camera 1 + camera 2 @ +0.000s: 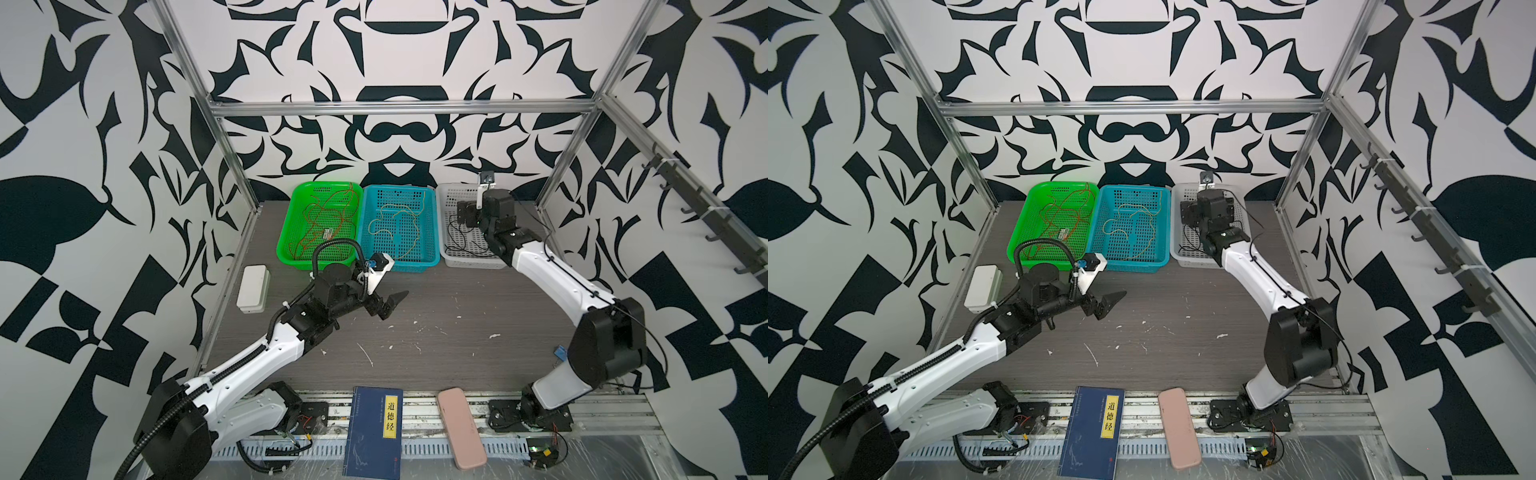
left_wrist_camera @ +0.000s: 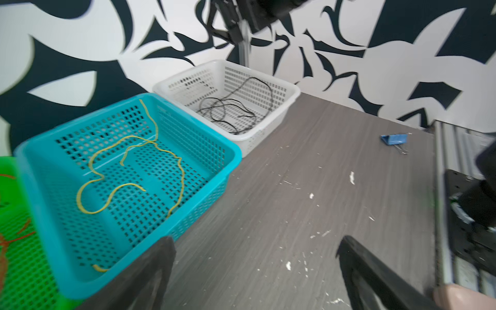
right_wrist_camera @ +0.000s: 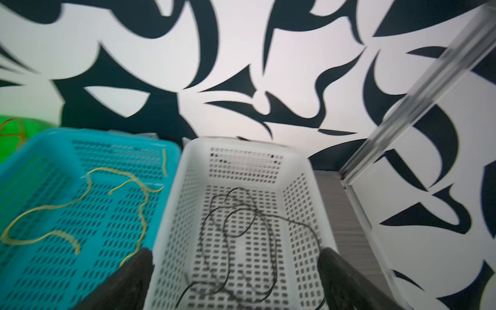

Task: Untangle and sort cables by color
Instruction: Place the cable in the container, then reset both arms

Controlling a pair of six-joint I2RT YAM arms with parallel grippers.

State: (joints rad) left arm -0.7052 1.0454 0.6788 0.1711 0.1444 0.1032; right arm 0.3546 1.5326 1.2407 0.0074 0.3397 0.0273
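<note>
Thin red cables [image 1: 328, 216] lie curled in the green basket [image 1: 286, 232]. A pale yellow cable [image 1: 399, 208] [image 2: 134, 137] [image 3: 112, 169] lies in the blue basket [image 1: 399, 266] [image 2: 233, 153]. A black cable [image 1: 461, 245] [image 2: 222, 100] [image 3: 241, 206] is coiled in the white basket [image 1: 469, 262] [image 3: 185, 161]. My right gripper [image 1: 461, 222] [image 3: 235, 252] hangs above the white basket, open, with nothing between its fingers. In front of the green and blue baskets, my left gripper [image 1: 395, 303] [image 2: 256, 241] stands open and empty over bare table.
The three baskets stand side by side along the back wall. A white box [image 1: 253, 289] lies at the left table edge, and a blue binder clip [image 2: 394, 139] on the right. A blue book [image 1: 374, 432] and a pink case [image 1: 461, 428] lie on the front rail.
</note>
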